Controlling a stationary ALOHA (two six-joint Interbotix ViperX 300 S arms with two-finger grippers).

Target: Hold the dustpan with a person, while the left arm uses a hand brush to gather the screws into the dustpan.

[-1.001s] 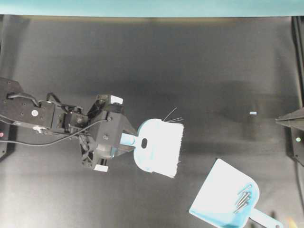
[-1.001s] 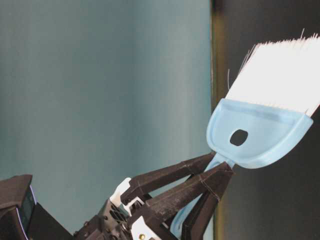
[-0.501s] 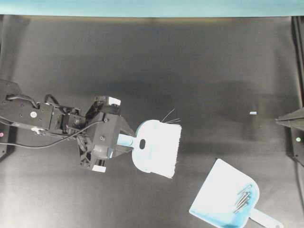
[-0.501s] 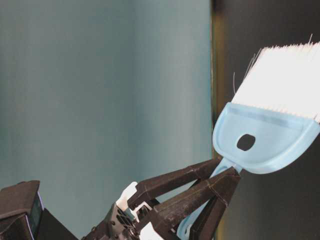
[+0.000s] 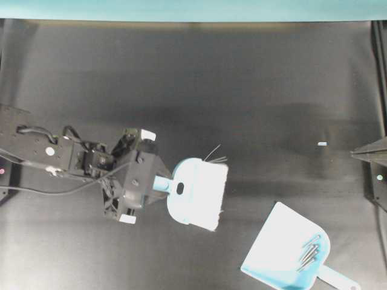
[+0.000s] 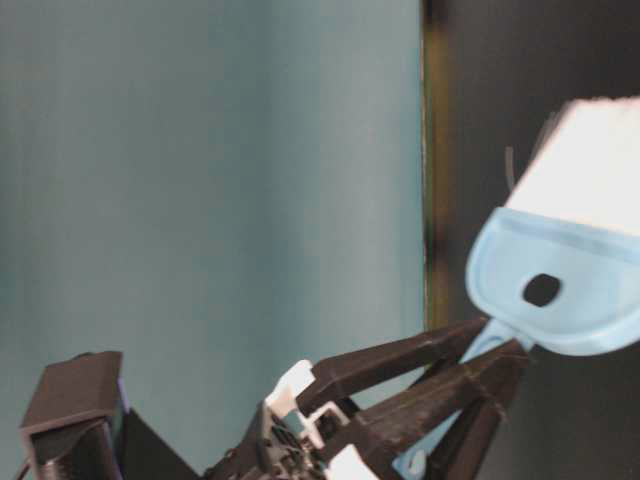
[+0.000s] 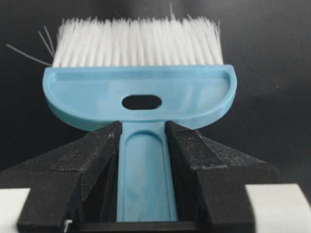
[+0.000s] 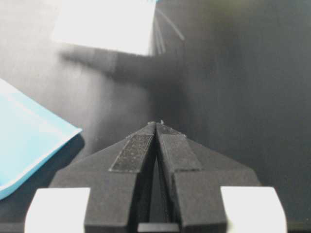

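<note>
Looking left to right across your dark matte desk [image 5: 242, 78], the left end effector [image 5: 158, 183] clamps the hand brush [image 5: 196, 194] by its handle; the dustpan [image 5: 275, 248] holds the screws [image 5: 309, 252] bottom right; the right end effector [image 8: 156, 127] sits pinched closed, teal wall [image 6: 200, 200] behind.

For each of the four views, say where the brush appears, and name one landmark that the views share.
Overhead: brush, left of centre, low.
Table-level: right edge, raised.
Left wrist: centre, handle clamped in left hand.
Right wrist: only bristles, top left.
Shared landmark: the brush's white bristles.
</note>
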